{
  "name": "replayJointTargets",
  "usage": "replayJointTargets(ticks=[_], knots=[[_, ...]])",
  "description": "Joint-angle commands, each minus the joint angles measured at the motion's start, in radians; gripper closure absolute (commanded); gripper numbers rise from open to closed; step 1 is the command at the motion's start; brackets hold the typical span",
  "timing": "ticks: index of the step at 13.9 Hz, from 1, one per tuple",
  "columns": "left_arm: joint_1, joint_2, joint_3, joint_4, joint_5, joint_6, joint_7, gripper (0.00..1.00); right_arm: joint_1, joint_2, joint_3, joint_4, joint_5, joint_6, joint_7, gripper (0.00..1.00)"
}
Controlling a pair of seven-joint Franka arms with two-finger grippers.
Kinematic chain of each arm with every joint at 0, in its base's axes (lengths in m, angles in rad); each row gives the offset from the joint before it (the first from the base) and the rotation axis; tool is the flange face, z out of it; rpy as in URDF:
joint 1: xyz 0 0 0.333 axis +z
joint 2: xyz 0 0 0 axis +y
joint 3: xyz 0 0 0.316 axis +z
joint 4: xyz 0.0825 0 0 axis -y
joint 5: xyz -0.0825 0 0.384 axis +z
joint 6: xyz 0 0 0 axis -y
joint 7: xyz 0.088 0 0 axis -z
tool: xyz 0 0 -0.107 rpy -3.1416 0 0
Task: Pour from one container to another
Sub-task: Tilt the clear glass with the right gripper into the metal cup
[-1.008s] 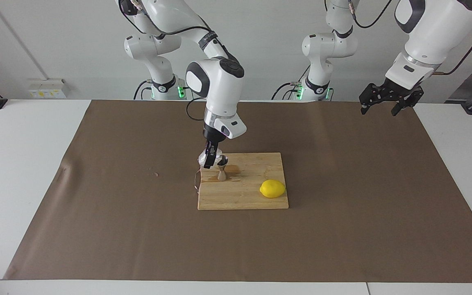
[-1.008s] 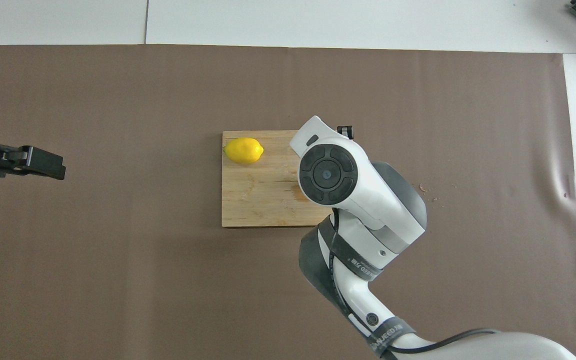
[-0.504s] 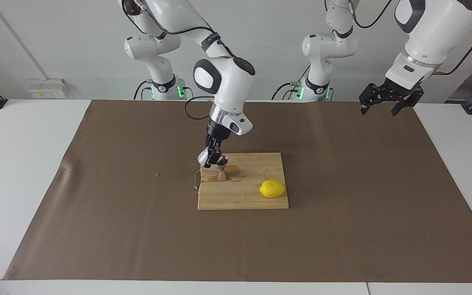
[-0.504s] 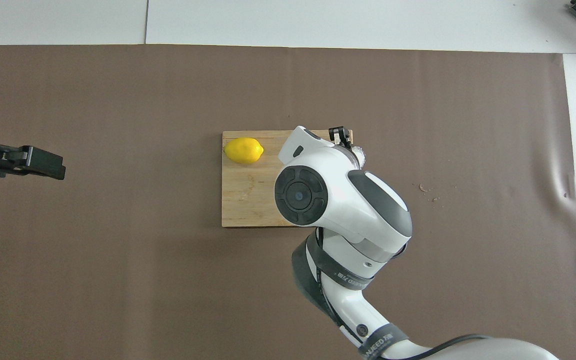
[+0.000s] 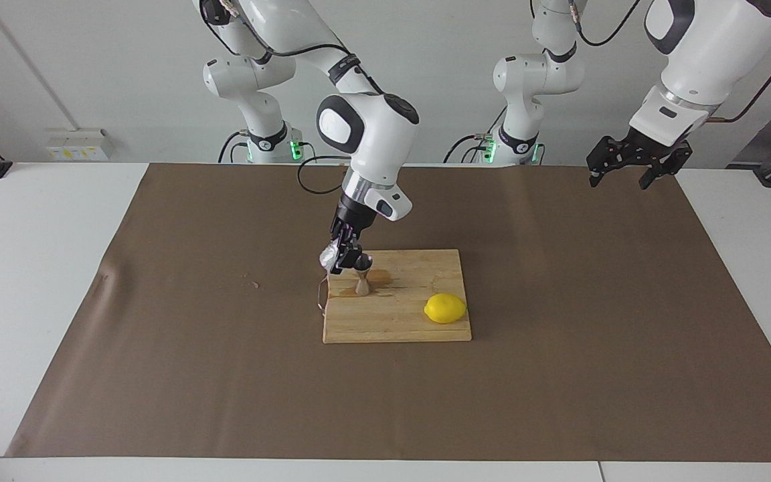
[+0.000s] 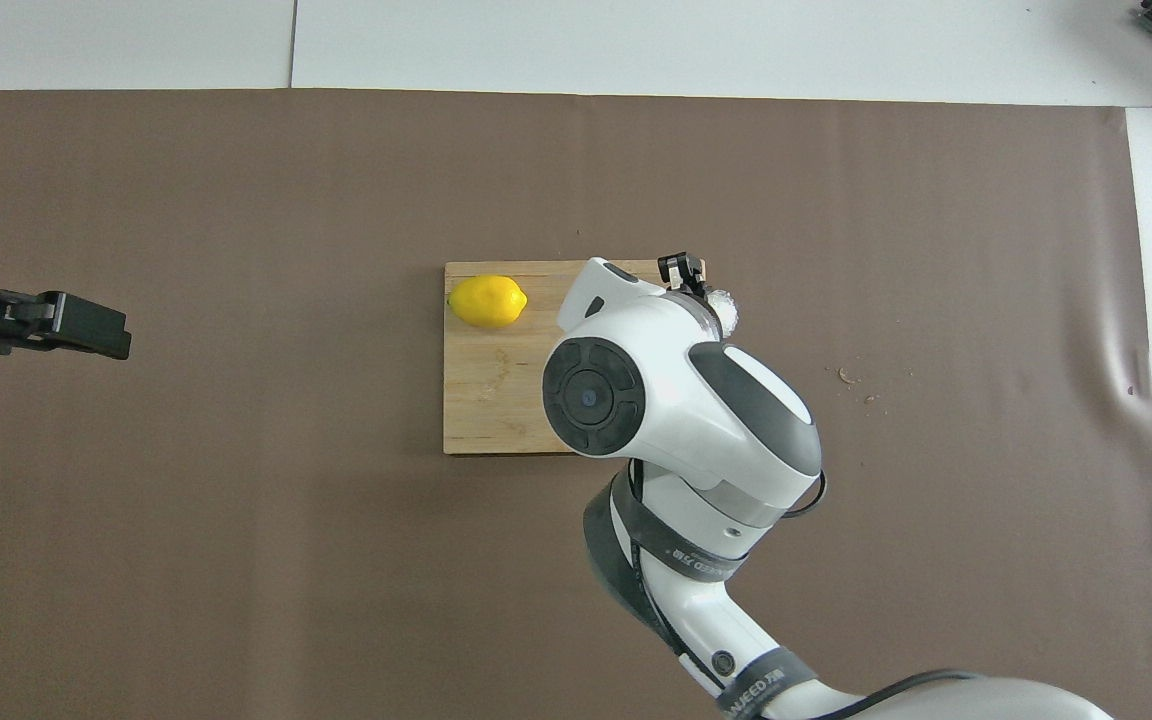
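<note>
The glass cup (image 5: 329, 256) — small, squat, with frosty faceted walls — is held tipped in the air by the right gripper (image 5: 340, 260), whose jaws are closed on it, over the edge of the wooden cutting board (image 5: 412, 321) at the right arm's end. Its mouth leans toward the steel jigger (image 5: 363, 276), a slim hourglass-shaped double cone that stands upright on the board just beside and below the cup; whether cup and jigger touch cannot be told. In the overhead view only a pale sliver of the cup (image 6: 726, 308) shows past the right arm's wrist, and the jigger is hidden under that wrist. A darker wet-looking patch (image 5: 380, 276) marks the board next to the jigger. A yellow lemon (image 5: 445, 308) lies on the same board, toward the left arm's end and farther from the robots than the jigger. Compared with a second ago, the right wrist has swung upward and the cup has tilted further — the last half second brought only a slight shift. The left gripper (image 5: 632, 167) waits over the brown mat (image 5: 559, 375) on the worktop (image 5: 37, 268), jaws spread wide and holding nothing, unchanged.
</note>
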Motion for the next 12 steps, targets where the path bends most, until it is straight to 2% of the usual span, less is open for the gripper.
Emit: replayJointTargets(ticks=[1,12], knots=[[-0.010,-0.029,0.011,-0.030,0.000,0.000,-0.007,0.00,0.007,-0.006,0.004,0.001,-0.043,-0.031,-0.017,1.00],[-0.010,-0.029,0.011,-0.030,0.000,0.000,-0.007,0.00,0.030,-0.015,0.004,0.001,-0.118,-0.067,-0.020,1.00]])
